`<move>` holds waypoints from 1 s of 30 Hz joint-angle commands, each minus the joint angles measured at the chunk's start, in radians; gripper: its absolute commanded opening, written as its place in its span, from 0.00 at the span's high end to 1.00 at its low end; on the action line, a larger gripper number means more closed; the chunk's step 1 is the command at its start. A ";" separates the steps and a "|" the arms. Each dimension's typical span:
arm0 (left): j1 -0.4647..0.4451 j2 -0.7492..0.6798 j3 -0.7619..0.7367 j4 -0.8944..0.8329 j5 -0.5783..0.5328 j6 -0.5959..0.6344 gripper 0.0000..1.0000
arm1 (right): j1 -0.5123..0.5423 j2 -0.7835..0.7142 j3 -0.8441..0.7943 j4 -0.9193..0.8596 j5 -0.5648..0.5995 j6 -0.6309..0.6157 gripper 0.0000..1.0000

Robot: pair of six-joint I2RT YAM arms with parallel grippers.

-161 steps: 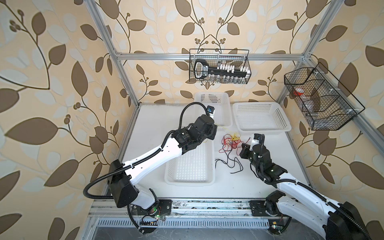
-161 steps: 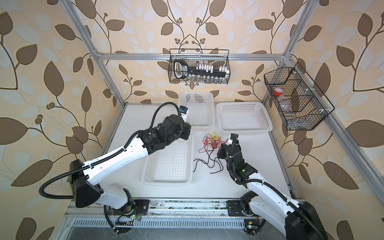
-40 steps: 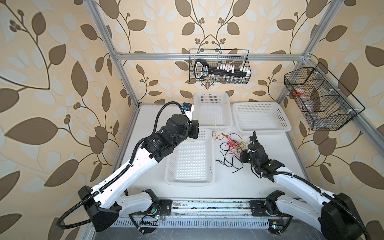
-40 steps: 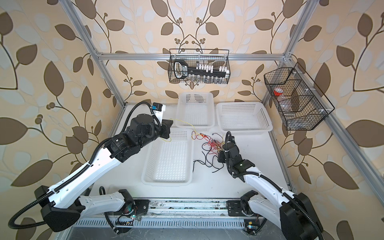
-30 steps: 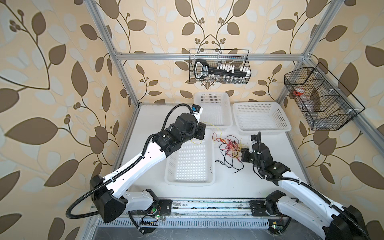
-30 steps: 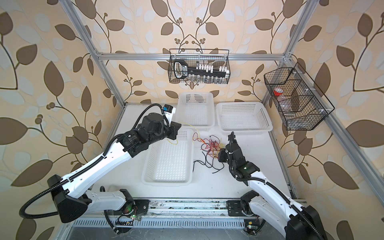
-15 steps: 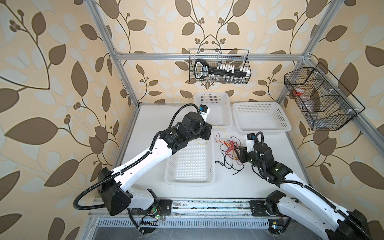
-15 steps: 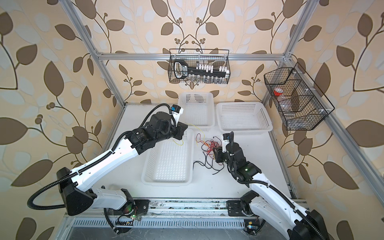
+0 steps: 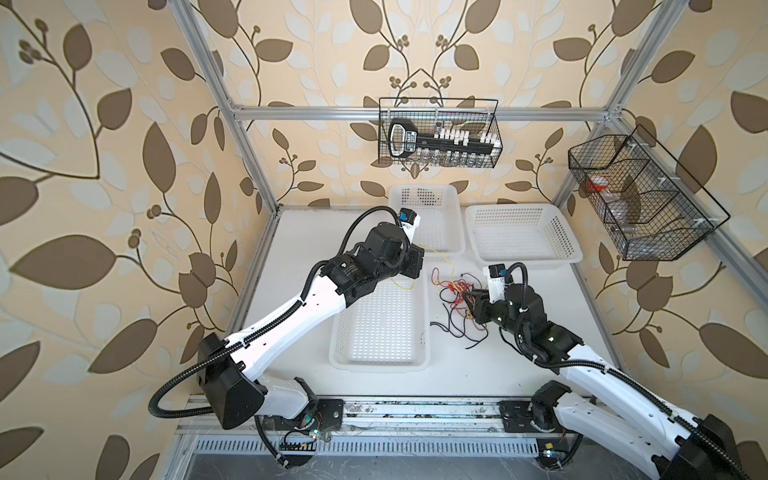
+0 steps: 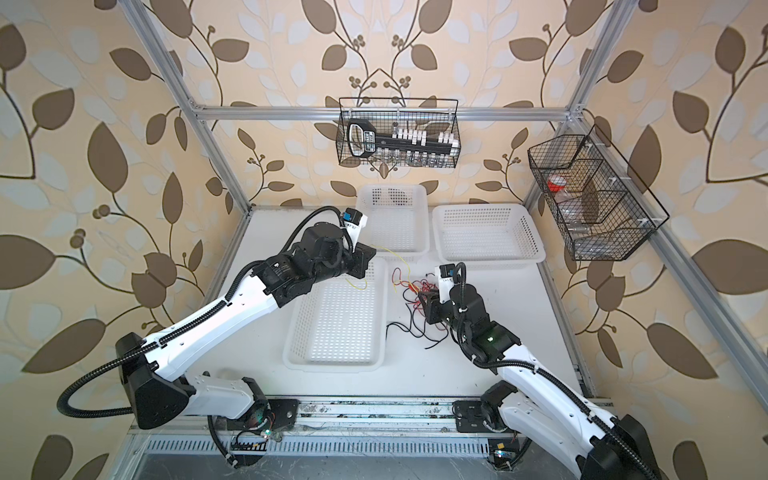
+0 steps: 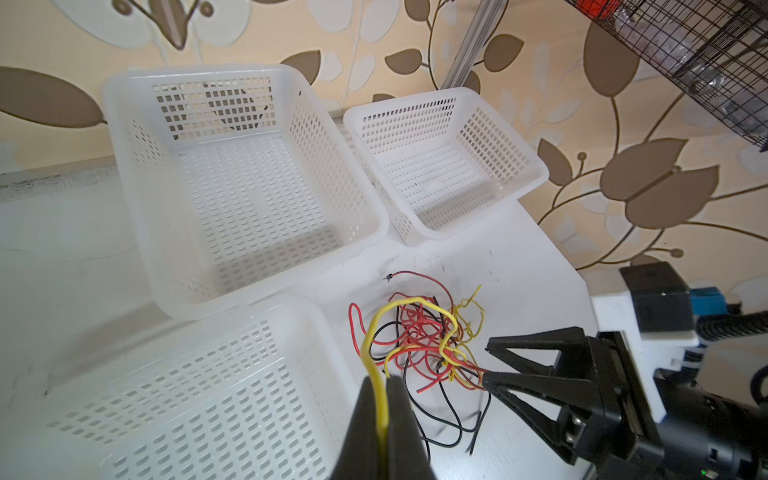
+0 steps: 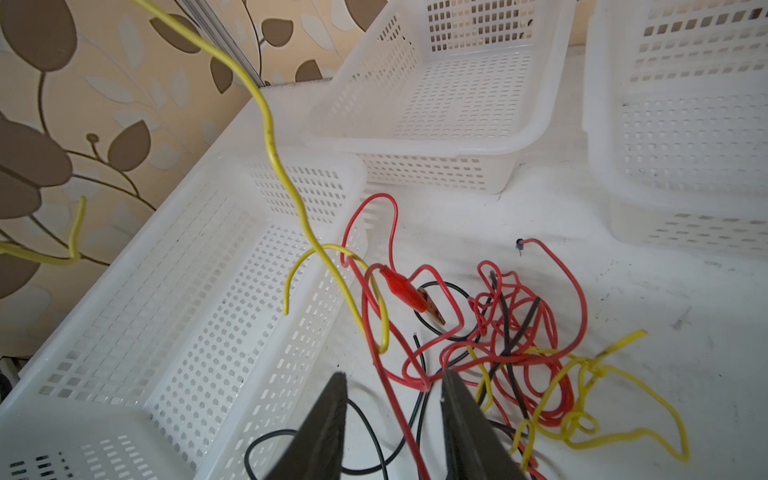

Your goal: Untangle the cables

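Observation:
The cables (image 9: 455, 291) (image 10: 415, 291) lie as a tangle of thin red, yellow and black wires on the white table, right of the long basket. My left gripper (image 11: 377, 380) (image 9: 417, 261) is shut on a yellow cable (image 11: 370, 332) (image 12: 266, 124), which rises out of the tangle; its free end hangs over the long basket. At the tangle's right edge my right gripper (image 12: 393, 376) (image 9: 469, 299) (image 11: 486, 363) stands open. A red wire runs loose between its jaws. A red clip (image 12: 409, 297) sits in the tangle.
A long white basket (image 9: 380, 361) lies at the front, left of the tangle. Two more white baskets (image 9: 424, 195) (image 9: 519, 210) stand at the back. Black wire baskets (image 9: 440, 133) (image 9: 640, 195) hang on the back and right walls.
My right gripper has opened wider and moved left into the tangle. The left gripper has shifted slightly right with the yellow cable still in it.

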 commanded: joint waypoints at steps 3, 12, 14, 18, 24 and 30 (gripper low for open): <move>-0.011 0.003 0.058 0.046 0.021 -0.004 1.00 | 0.008 0.043 0.003 0.039 -0.015 -0.020 0.62; -0.012 0.003 0.076 0.040 0.026 -0.006 1.00 | 0.012 0.123 -0.037 0.091 0.030 0.007 0.89; -0.011 -0.001 0.073 0.040 0.018 -0.008 1.00 | 0.013 0.118 -0.052 0.103 0.061 0.013 0.98; -0.011 -0.025 0.050 0.009 -0.073 -0.013 1.00 | 0.002 0.084 -0.069 0.078 0.141 0.054 1.00; 0.009 -0.107 -0.001 -0.076 -0.277 -0.031 1.00 | -0.064 -0.002 -0.113 0.013 0.157 0.106 1.00; 0.084 -0.221 -0.078 -0.109 -0.324 -0.068 1.00 | -0.128 -0.072 -0.144 -0.076 0.214 0.153 1.00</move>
